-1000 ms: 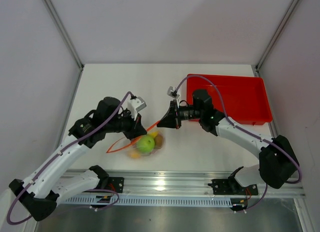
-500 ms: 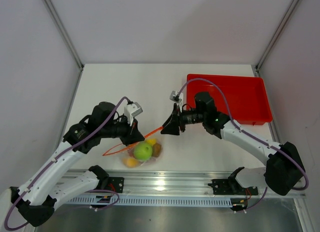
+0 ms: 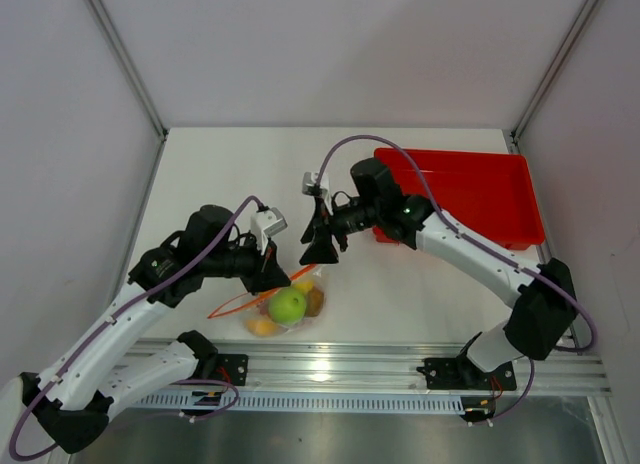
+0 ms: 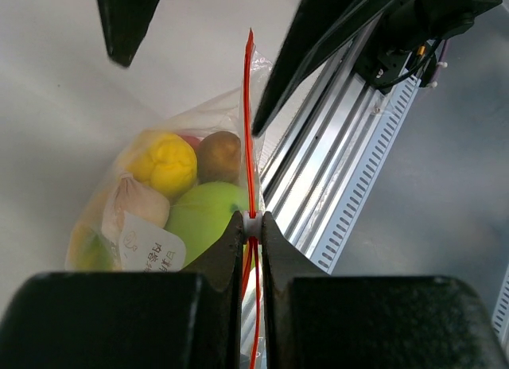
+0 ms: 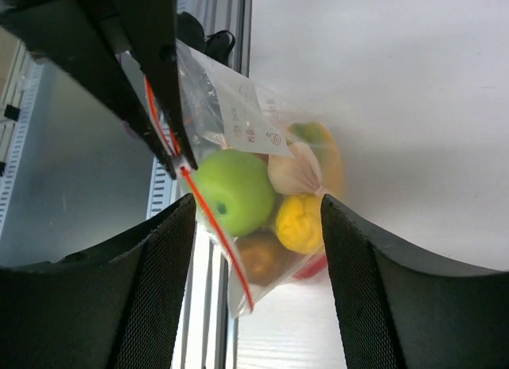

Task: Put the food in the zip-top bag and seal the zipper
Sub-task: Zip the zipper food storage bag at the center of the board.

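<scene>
clear bag (image 5: 231,106) holds one green apple (image 5: 232,192), one kiwi (image 5: 258,258); left tool (image 4: 252,226) pinches zipper (image 4: 248,130), right tool (image 3: 320,249) gapes.

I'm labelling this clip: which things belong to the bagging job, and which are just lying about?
Job: bag, zipper, apple, kiwi, yellow fruit; left gripper, jaws shut on the zipper; right gripper, jaws open.
Lying about: red tray.

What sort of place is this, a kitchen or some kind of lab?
Probably a robot test bench in a lab, not a kitchen: two arms are bolted to a metal rail at the edge of a white table, plain panels wall it in, and the bagged fruit looks like toys.
</scene>
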Robot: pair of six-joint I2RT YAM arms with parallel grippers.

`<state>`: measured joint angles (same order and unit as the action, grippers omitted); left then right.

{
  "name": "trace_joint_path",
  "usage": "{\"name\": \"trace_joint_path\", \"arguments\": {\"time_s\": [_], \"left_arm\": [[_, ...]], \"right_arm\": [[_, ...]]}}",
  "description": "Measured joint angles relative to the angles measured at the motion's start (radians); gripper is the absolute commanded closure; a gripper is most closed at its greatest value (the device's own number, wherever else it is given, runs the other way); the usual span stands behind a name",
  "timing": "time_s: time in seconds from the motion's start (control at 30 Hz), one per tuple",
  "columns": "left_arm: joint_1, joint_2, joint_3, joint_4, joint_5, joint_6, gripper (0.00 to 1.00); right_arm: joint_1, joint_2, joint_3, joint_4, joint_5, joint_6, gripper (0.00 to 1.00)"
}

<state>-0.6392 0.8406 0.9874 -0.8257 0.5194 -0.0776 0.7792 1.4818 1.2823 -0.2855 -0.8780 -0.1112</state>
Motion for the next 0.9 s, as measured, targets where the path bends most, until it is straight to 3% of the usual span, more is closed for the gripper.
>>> {"name": "trace_joint_path", "arguments": {"time_s": [0.17,0.37,0.67,0.9], "left_arm": [[0.0,-0.006,0.0,-0.001,0.0,0.0,1.0],[0.0,-0.011,0.0,-0.005,0.0,0.007,0.99],[0.0,-0.011,0.0,-0.008,0.0,0.008,1.0],[0.0,-0.01,-0.013,-0.006,0.0,0.008,1.0]], "right_arm": [[0.042,0.111,0.064,-0.095,-0.02,-0.064,0.42],[0.061,0.132,0.066,-0.14,-0.056,-0.086,0.49],[0.063,0.111,0.036,-0.1,-0.013,-0.054,0.39],[0.064,0.071,0.035,-0.053,0.033,-0.005,0.38]]}}
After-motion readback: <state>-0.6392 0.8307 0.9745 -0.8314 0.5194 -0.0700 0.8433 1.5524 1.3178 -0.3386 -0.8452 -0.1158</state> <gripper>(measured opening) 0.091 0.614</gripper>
